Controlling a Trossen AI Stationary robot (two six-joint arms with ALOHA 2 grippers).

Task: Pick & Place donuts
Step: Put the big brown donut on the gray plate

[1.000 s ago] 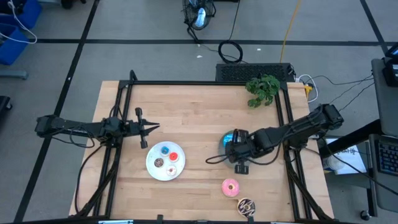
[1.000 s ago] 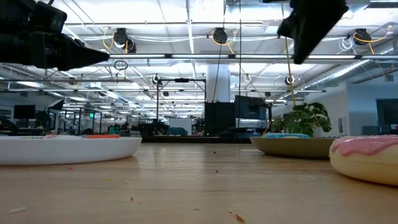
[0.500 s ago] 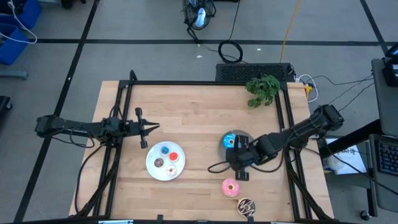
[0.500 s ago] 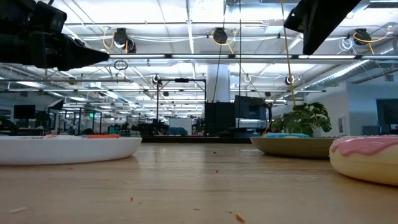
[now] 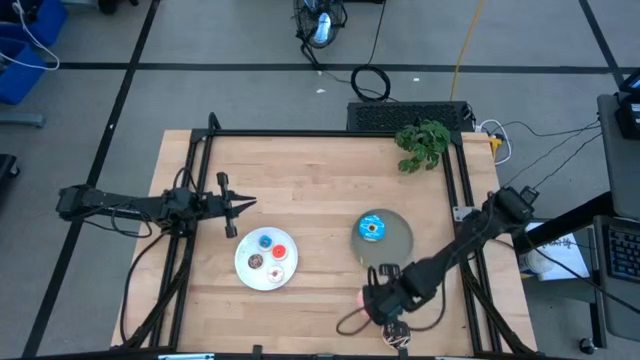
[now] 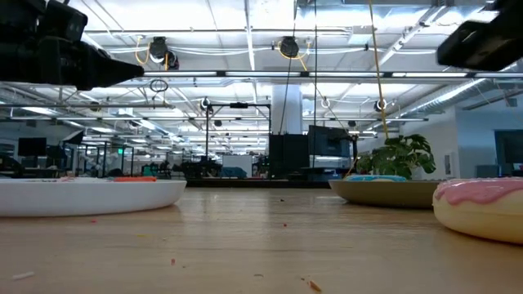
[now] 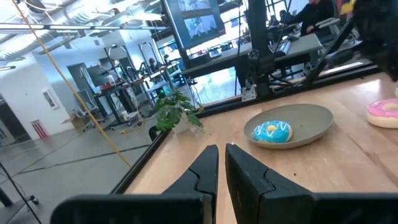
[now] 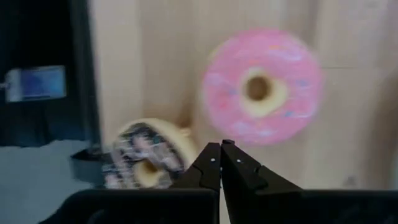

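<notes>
A pink donut (image 8: 261,87) and a dark brown sprinkled donut (image 8: 147,162) lie flat on the wooden table near its near edge. My right gripper (image 8: 221,149) hangs shut above them, pointing steeply down and touching neither. From above, my right gripper (image 5: 380,303) covers most of the pink donut (image 5: 362,296); the brown donut (image 5: 397,335) lies just nearer. A blue donut (image 5: 372,227) rests on the grey plate (image 5: 397,240). Several tiny donuts lie on the white plate (image 5: 250,272). My left gripper (image 5: 240,205) waits shut, level, at the table's left.
A small green plant (image 5: 423,143) stands at the table's far right corner. Black frame rails (image 5: 200,200) run along the table's left and right sides. Bare wood lies between the two plates and across the table's far half.
My right gripper has swung from over the grey plate toward the table's near edge and come down, tipping more steeply, until it is over the pink donut. The grey plate with the blue donut now shows uncovered.
</notes>
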